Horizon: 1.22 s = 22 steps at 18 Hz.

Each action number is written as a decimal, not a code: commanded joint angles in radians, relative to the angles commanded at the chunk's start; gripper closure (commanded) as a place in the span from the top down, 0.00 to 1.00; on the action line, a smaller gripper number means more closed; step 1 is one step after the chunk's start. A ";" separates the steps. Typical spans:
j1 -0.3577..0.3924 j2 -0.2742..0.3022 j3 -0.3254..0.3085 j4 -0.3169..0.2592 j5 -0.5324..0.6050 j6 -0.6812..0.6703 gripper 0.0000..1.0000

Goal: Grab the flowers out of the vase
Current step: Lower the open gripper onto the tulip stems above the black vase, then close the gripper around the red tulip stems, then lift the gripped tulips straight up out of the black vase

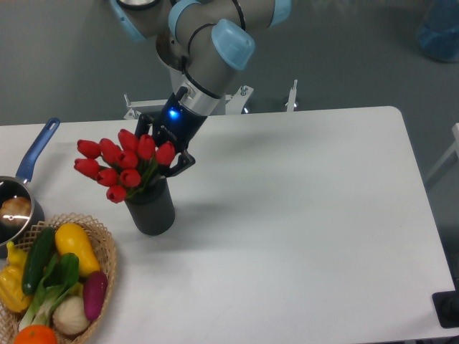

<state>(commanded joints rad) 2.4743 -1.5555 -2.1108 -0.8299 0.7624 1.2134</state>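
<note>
The flowers (118, 163), red tulip buds with green leaves, stand in the dark grey ribbed vase (151, 208) at the table's left. My gripper (163, 149) comes down at a slant from the upper right into the back of the bunch. One finger shows behind the top buds and the other finger (183, 162) to the right of the vase's mouth. The jaws are drawn in around the bunch just above the rim. The fingertips and stems are hidden by buds and leaves.
A wicker basket (107, 251) of colourful vegetables sits at the front left corner, close to the vase. A blue-handled saucepan (29, 161) lies at the left edge. The arm's base stands behind the table's far edge (287, 111).
</note>
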 joint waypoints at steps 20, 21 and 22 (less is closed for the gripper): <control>0.020 0.127 0.130 -0.006 -0.011 -0.328 0.00; 0.020 0.130 0.138 -0.006 -0.009 -0.346 0.00; 0.023 0.138 0.143 -0.006 -0.009 -0.353 0.00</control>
<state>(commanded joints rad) 2.4973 -1.4175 -1.9681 -0.8360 0.7532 0.8606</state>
